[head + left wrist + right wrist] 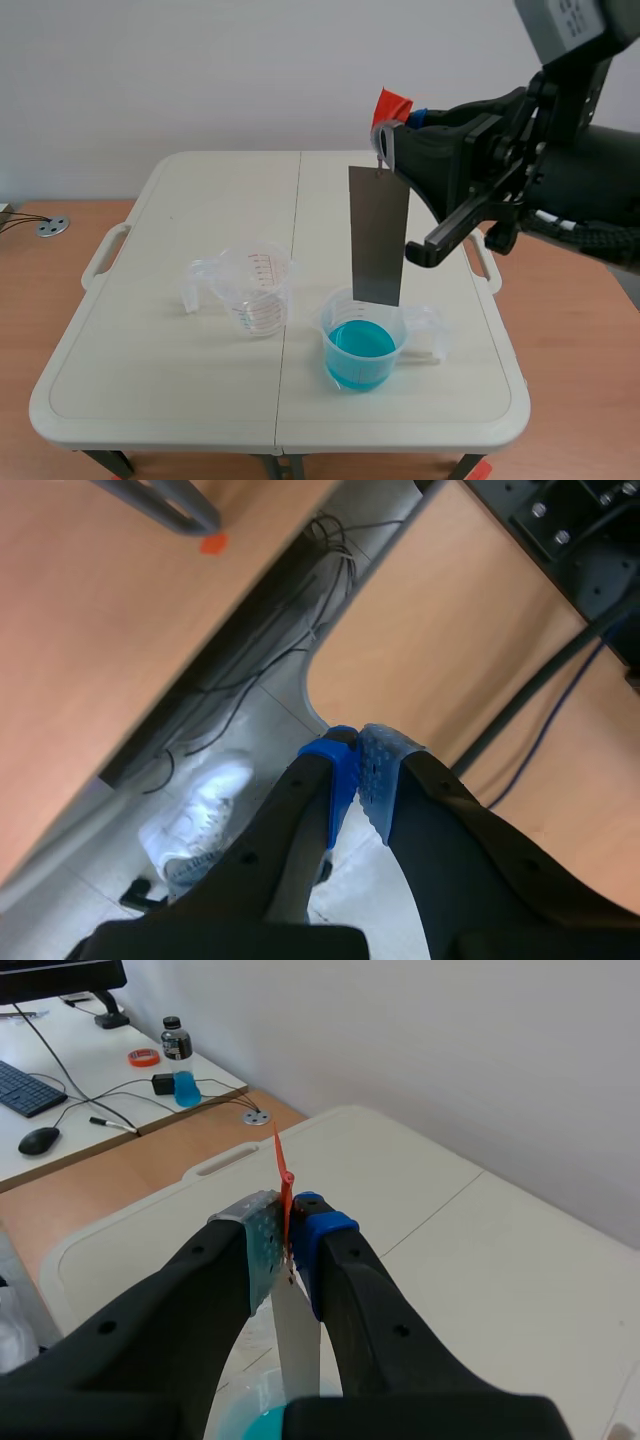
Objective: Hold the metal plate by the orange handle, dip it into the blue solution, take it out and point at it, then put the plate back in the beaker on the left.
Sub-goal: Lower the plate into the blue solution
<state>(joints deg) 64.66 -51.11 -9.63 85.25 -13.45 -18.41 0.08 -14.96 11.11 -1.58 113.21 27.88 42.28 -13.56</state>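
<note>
Metal plate at beaker mouth, depth unclear
Whether its lower edge is inside the blue-solution beaker or just above cannot be told; the right claw covers only part of the orange handle.

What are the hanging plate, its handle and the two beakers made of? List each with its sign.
Metal plate: flat dull-grey sheet, matte, apparently metal. Orange handle: thin creased orange-red tab, probably tape. Left beaker and beaker of blue solution: see-through walls, moulded handles, likely clear plastic.
</note>
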